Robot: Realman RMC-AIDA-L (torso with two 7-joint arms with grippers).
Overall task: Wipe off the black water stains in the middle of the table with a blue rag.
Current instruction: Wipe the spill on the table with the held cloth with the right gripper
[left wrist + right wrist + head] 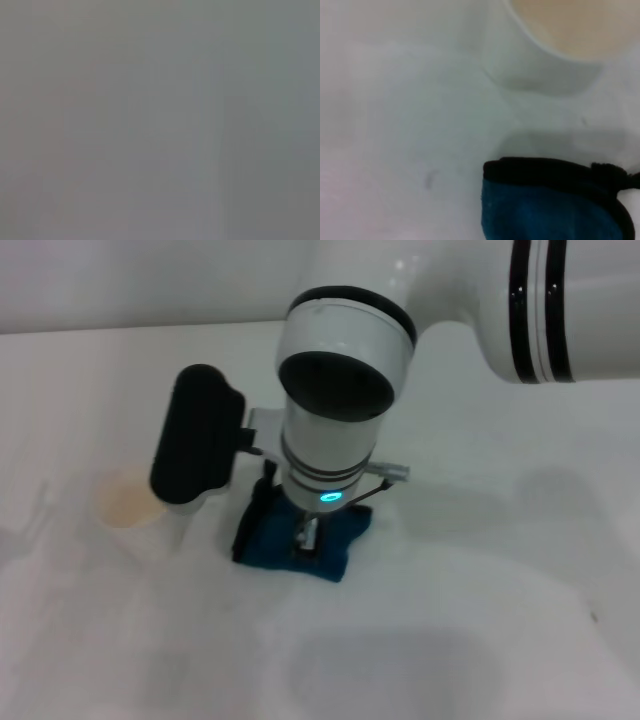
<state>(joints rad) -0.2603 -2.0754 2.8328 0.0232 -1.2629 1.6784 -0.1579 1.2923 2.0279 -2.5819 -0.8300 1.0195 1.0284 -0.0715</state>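
Rag pressed to table under right arm, cup close by

One table point(480, 620), one right gripper point(306, 534) standing down on one blue rag point(335, 540) at mid-table; whether its fingers pinch the cloth I cannot tell. One cream cup point(122, 502) sits near the rag, so a sideways wipe could knock it, or the cloth could bunch and skip. No black water stains show, probably under the rag.

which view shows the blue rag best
The head view: the rag lies on the table under the right gripper, most of its outline visible beside the cup. The right wrist view shows only one black-edged corner up close. The left wrist view shows none of it.
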